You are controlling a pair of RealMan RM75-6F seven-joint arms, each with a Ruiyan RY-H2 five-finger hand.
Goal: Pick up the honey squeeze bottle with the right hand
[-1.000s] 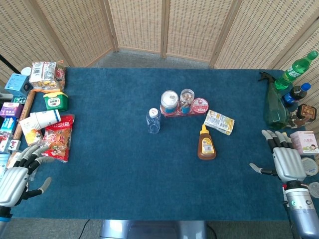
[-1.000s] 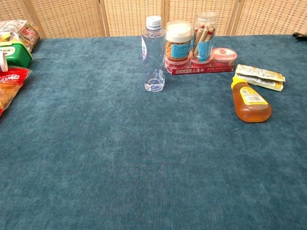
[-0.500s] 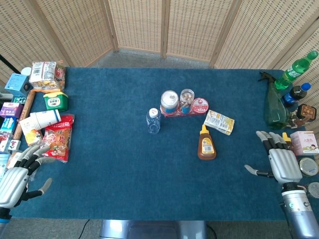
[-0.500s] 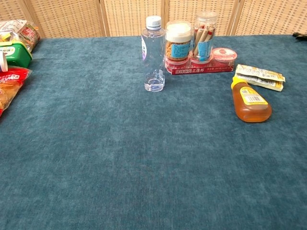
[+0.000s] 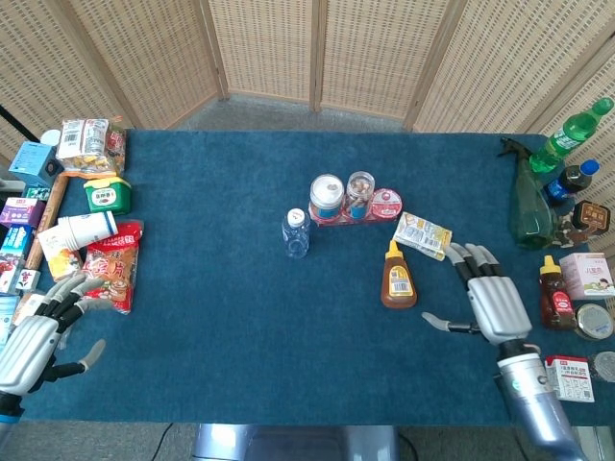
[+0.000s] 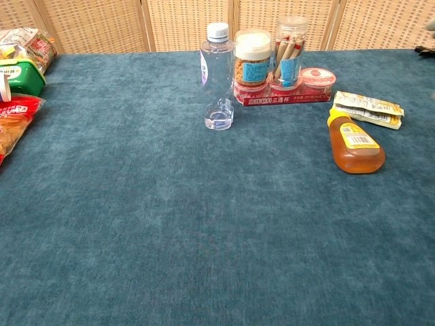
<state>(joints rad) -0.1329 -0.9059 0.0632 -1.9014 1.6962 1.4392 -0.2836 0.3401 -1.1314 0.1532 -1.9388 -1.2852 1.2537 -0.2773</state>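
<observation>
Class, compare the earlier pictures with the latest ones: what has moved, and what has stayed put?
The right hand has moved left across the table toward the honey bottle, fingers apart, holding nothing and not touching it yet. The bottle lies where it was. The left hand and the other items have not moved.

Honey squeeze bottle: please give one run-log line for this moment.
honey squeeze bottle: lying on table, untouched | right hand: open, beside bottle | left hand: open, idle

Red band (image 6: 283, 99) joining the three snack cups at centre table carries white Chinese characters reading "三连杯"; print on the honey squeeze bottle (image 6: 356, 141) label and other packs is too small to read
</observation>
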